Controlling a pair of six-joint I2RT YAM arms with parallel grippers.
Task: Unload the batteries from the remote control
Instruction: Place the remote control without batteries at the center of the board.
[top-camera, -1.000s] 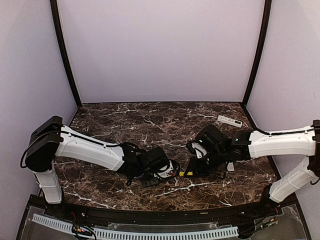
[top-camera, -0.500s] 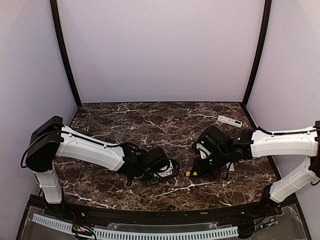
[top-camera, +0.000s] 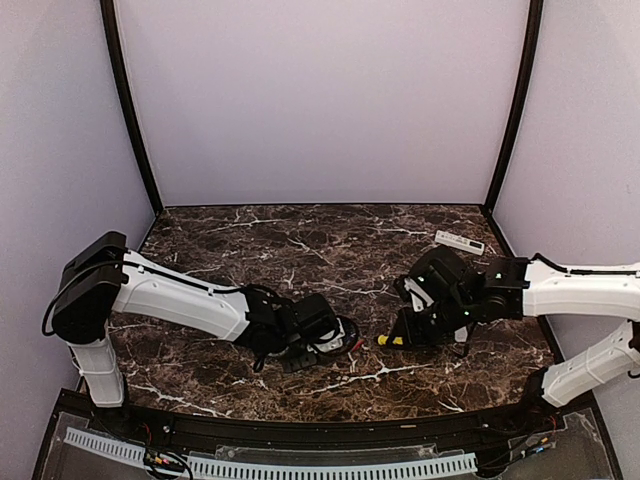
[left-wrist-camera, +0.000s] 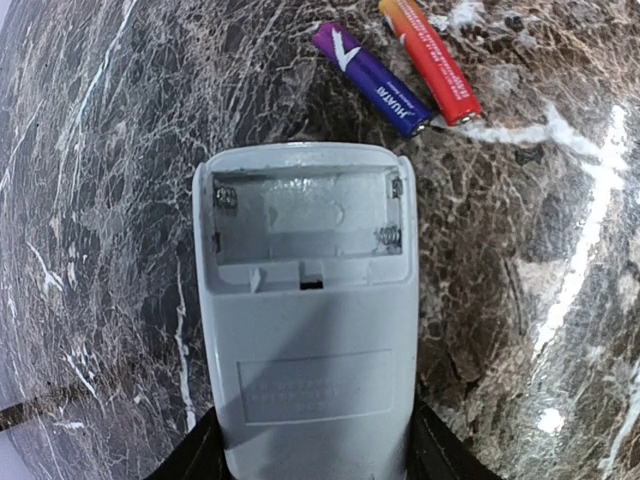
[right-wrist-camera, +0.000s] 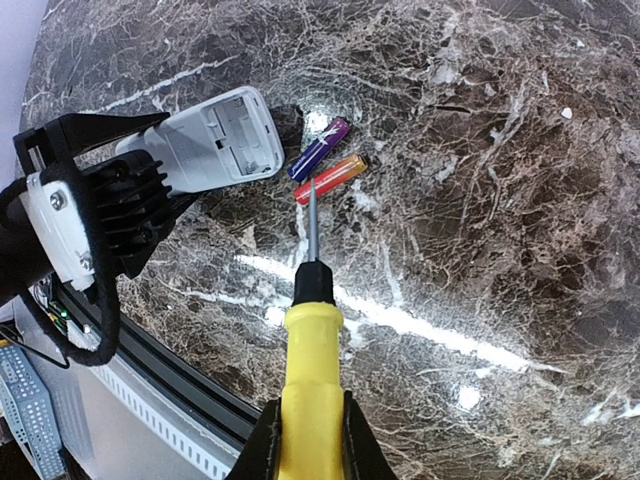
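Batteries (left-wrist-camera: 375, 82) beside remote (left-wrist-camera: 310, 380); open bay (left-wrist-camera: 305, 215) visible from wrists only.

marble table (top-camera: 300, 240) showing dark brown, white-veined | small white remote (top-camera: 459, 242) lying near far right corner | yellow-handled screwdriver (right-wrist-camera: 311, 350) pointing thin shaft across tabletop

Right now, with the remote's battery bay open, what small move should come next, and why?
Probably the left gripper should lower the remote to the table and release it. Its compartment shows only bare springs, and the purple battery and the red battery lie on the table beyond it. The right gripper holds the screwdriver, its tip near them.
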